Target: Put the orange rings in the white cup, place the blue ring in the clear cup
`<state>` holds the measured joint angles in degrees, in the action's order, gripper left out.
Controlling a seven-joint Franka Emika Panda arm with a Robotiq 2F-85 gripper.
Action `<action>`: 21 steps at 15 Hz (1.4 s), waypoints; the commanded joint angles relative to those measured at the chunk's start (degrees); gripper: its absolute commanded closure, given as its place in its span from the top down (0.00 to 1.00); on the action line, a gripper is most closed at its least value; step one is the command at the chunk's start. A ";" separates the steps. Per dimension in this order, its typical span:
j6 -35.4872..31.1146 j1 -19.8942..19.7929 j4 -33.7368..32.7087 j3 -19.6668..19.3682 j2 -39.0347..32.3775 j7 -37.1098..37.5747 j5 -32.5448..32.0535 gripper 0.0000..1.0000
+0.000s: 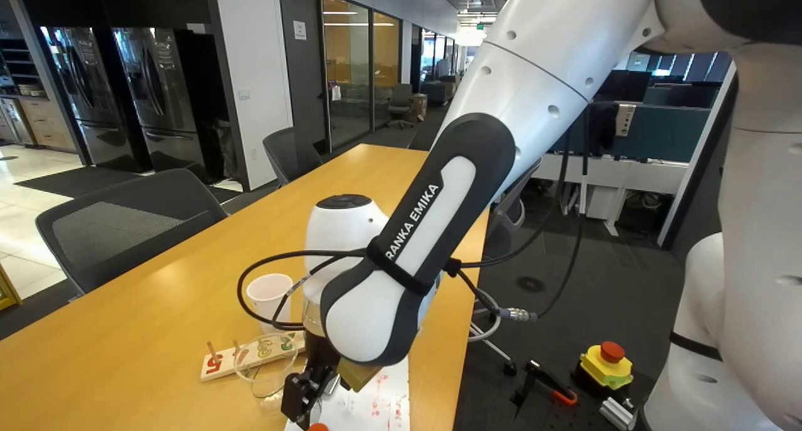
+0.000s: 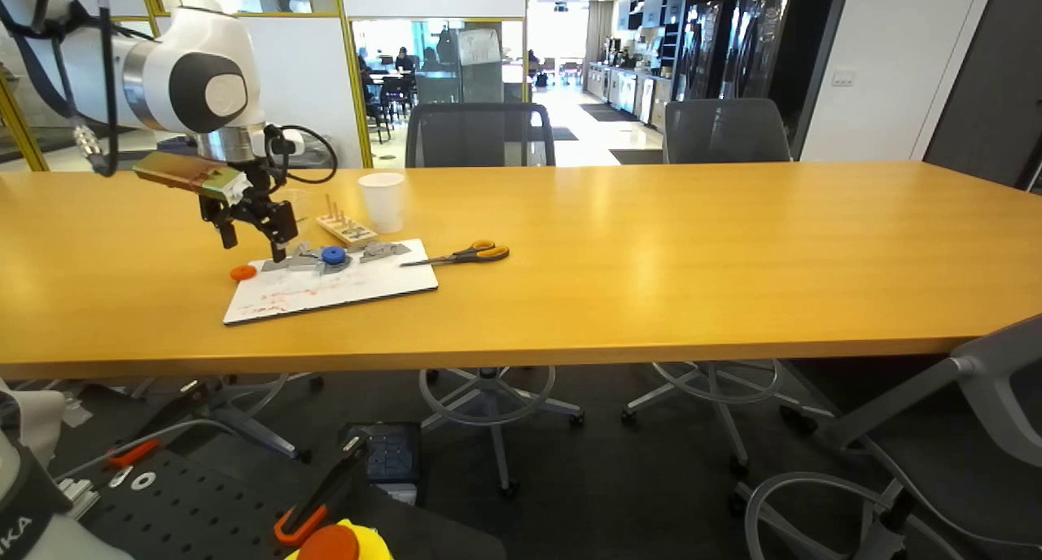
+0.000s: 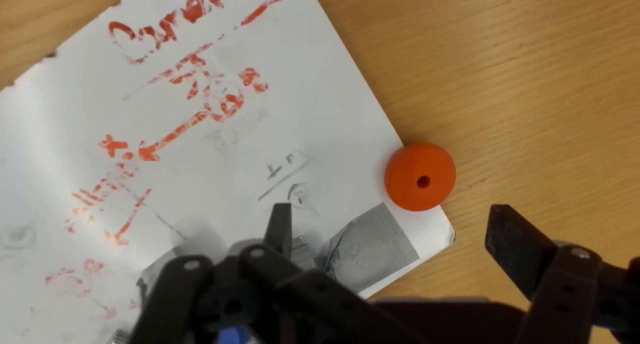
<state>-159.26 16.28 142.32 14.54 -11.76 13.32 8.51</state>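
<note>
A: State the condition of the gripper [image 3: 389, 218].

B: The gripper is spread. Its two black fingers stand well apart. In the wrist view, the orange ring [image 3: 411, 170] appears between the lines of the fingers, beyond the tips and apart from both.

A: Specify the position of the orange ring.

B: It lies at the edge of the whiteboard [image 2: 358, 287], near a corner, overlapping whiteboard and tabletop [image 2: 692, 259] in the wrist view.

A: Locate the blue ring [image 2: 333, 255].

B: Refer to an exterior view: it sits on the whiteboard, by the grey tape [image 3: 372, 246]. The gripper hides most of it in the wrist view.

A: Locate the white cup [image 2: 383, 204].

B: It stands upright on the tabletop, beside the pegged block [image 2: 348, 231].

A: And the clear cup [image 1: 269, 368]?

B: It partly overlaps the pegged block in an exterior view; contact cannot be determined.

A: Identify the remaining tool.

B: Scissors [image 2: 468, 255]. The blade tips reach over the whiteboard; the handles rest on the tabletop.
</note>
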 commanded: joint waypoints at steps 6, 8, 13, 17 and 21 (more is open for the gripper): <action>-3.84 6.15 1.83 -2.89 -1.44 8.63 -9.93 1.00; -3.51 7.91 1.03 -4.52 -2.21 11.81 -13.85 1.00; -3.54 11.14 -0.72 -7.87 -4.02 17.44 -20.53 1.00; -3.14 12.49 -2.47 -8.77 -5.57 18.84 -21.58 1.00; -2.80 13.61 -3.88 -9.17 -6.97 18.83 -21.16 1.00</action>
<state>-161.55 28.19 140.34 6.63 -17.25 30.29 -11.24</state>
